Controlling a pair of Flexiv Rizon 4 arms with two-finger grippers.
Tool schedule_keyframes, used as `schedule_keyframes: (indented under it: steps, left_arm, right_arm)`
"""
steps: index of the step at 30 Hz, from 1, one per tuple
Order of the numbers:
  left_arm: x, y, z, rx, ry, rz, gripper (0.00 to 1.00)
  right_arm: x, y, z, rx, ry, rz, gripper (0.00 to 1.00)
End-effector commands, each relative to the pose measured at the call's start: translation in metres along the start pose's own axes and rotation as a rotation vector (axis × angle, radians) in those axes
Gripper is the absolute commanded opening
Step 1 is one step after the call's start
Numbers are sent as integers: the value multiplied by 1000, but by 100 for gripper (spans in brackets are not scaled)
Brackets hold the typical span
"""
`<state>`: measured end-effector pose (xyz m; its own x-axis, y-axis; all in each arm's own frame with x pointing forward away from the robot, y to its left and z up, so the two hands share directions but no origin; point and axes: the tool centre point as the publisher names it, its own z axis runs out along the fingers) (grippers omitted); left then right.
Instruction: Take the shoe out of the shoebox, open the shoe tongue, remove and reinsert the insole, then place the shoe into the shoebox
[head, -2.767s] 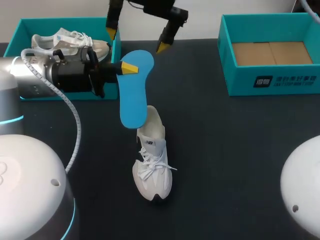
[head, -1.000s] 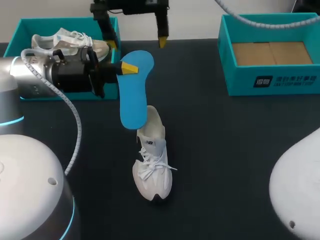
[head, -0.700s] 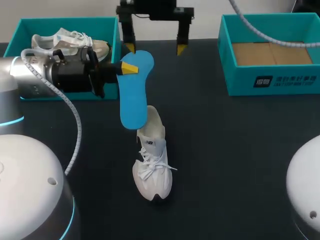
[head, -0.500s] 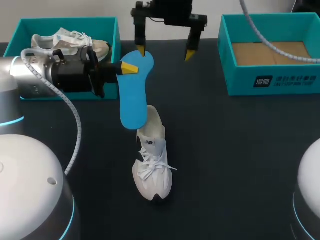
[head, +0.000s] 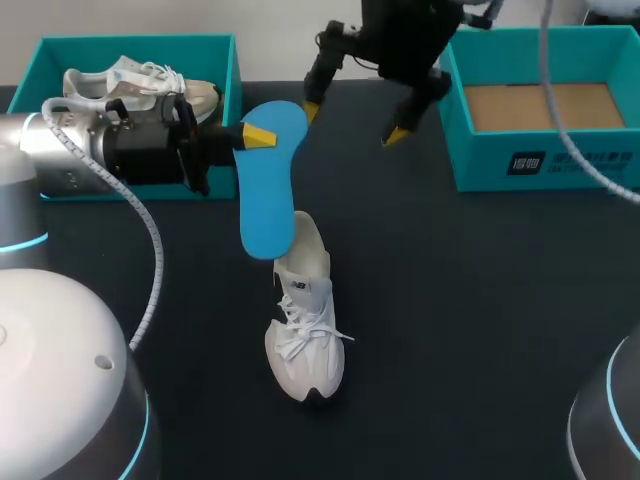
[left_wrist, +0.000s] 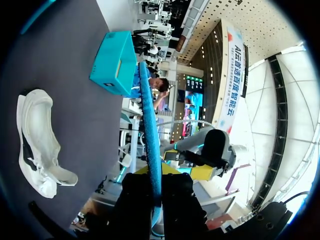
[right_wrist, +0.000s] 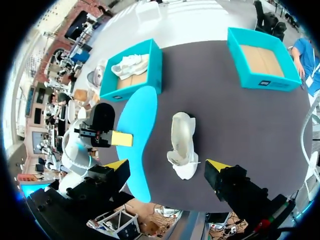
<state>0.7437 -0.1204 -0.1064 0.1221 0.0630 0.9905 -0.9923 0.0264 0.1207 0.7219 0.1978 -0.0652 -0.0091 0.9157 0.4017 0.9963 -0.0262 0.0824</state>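
Note:
My left gripper (head: 256, 135) is shut on the toe end of a blue insole (head: 268, 185), which hangs above the table with its heel end over the heel of a white shoe (head: 305, 325). The shoe stands upright on the dark table, toe toward the front edge, laces loose. In the left wrist view the insole (left_wrist: 150, 130) runs edge-on out from between the fingers, with the shoe (left_wrist: 37, 142) below. My right gripper (head: 353, 120) hovers wide open behind the insole and holds nothing. From its wrist view the insole (right_wrist: 137, 132) and shoe (right_wrist: 182, 135) lie under it.
A teal shoebox (head: 40, 60) at the back left holds a second white shoe (head: 140, 85). Another teal shoebox (head: 545, 165) at the back right shows only its cardboard bottom. The dark table (head: 480, 310) stretches bare to the right of the shoe.
My right arm has swung from the back left toward the right and come forward, its open fingers turning. My left arm and the insole have kept still, as has the shoe.

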Motion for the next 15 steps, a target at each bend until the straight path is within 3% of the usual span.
schedule_keyframes:
  steps: [1,15]
  left_arm:
    - [0,1,0,2,-2,0,0]
    - [0,1,0,2,-2,0,0]
  right_arm:
    - [-7,2,10,14,806,3,100]
    - [-12,7,23,-4,981,-50,100]
